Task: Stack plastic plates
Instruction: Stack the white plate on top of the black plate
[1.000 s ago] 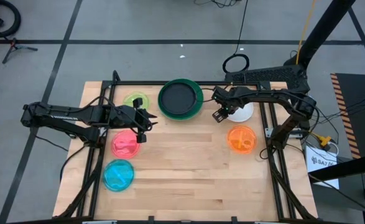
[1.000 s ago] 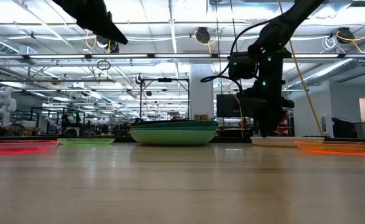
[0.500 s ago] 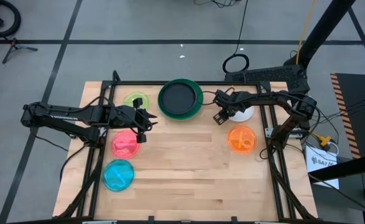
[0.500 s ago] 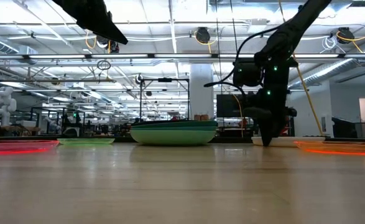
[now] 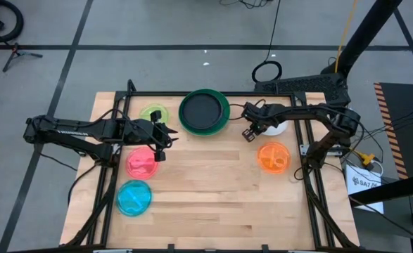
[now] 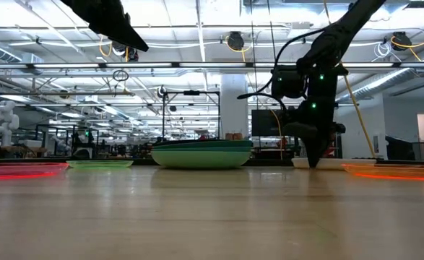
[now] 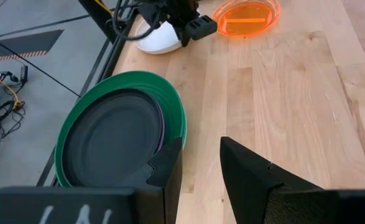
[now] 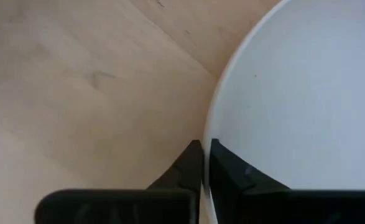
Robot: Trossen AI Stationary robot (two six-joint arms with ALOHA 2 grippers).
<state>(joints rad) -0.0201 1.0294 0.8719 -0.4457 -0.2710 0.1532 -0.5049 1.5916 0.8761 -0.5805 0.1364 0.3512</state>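
A black plate lies on a purple one inside the large green plates, a stack (image 5: 203, 111) at the table's far middle. The white plate (image 5: 274, 128) rests flat at the far right, with my right gripper (image 5: 250, 132) shut on it, fingertips down at the table (image 6: 313, 163). The orange plate (image 5: 274, 157) lies nearer. On the left lie the yellow-green (image 5: 153, 114), pink (image 5: 142, 161) and blue (image 5: 134, 197) plates. My left gripper (image 5: 161, 143) hangs open and empty above the table, between the yellow-green and pink plates. My right gripper pinches the white plate's rim (image 8: 214, 124) on the side facing the stack. One finger (image 8: 232, 171) is over the plate's inside and the other is outside it. The fingers point down from above. The plate lies flat on the table.
The table's near half is bare wood (image 5: 213, 197) but for the blue plate at the left. A black frame rail (image 5: 312, 176) runs along the right side, beside the orange plate. The stack (image 7: 117, 134) stands just left of the white plate (image 7: 160, 40), seen from the left wrist.
My right gripper has gone down to the table at the white plate's edge and shut on its rim. The plate has stayed in place.
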